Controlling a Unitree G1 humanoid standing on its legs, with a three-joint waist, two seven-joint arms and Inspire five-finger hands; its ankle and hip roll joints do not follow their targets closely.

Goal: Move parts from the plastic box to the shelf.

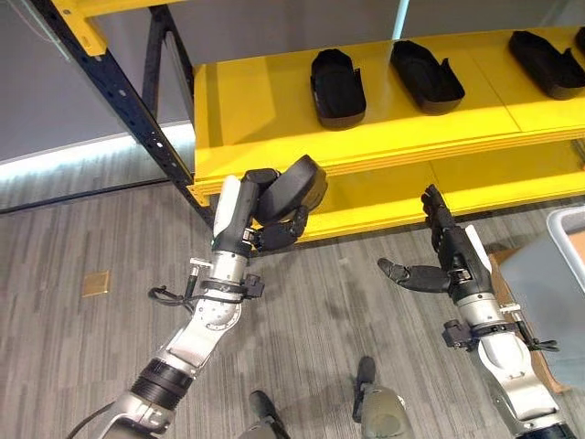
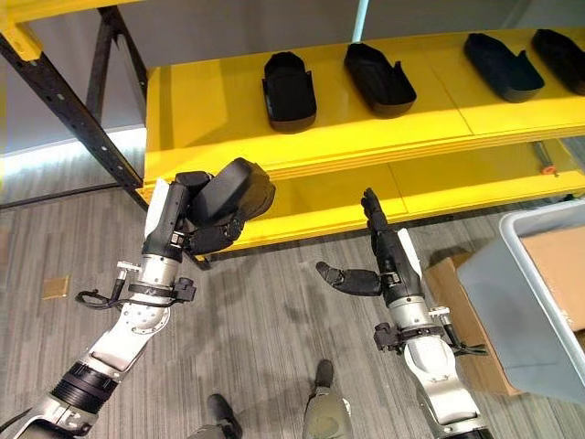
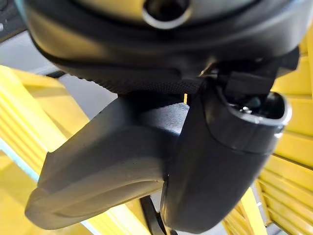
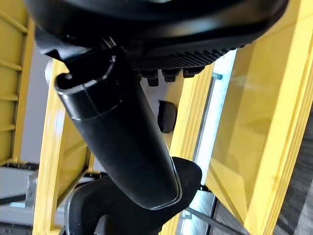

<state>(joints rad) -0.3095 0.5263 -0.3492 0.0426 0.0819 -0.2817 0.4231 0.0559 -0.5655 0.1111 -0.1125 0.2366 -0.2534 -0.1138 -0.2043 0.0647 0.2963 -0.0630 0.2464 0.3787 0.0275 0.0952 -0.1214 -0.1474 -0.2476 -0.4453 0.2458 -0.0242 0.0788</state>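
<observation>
A: Biggest thing first: the yellow steel shelf (image 1: 274, 110) on its dark blue upright, with black moulded plastic parts lying on its upper board, one (image 1: 336, 87) nearest the upright, another (image 1: 426, 76) beside it, more further along.

B: And the translucent grey plastic box (image 2: 535, 302)?

A: Off past the shelf's front edge on the right, a brown cardboard carton (image 2: 457, 315) against its near side.

B: The hands?

A: The left hand (image 1: 260, 224) sits just before the shelf's front corner, fingers and thumb curled around a black rounded plastic part (image 1: 294, 187), held about level with the upper board. The right hand (image 1: 448, 256) hangs before the lower board, fingers straight, thumb spread wide, carrying nothing.
</observation>
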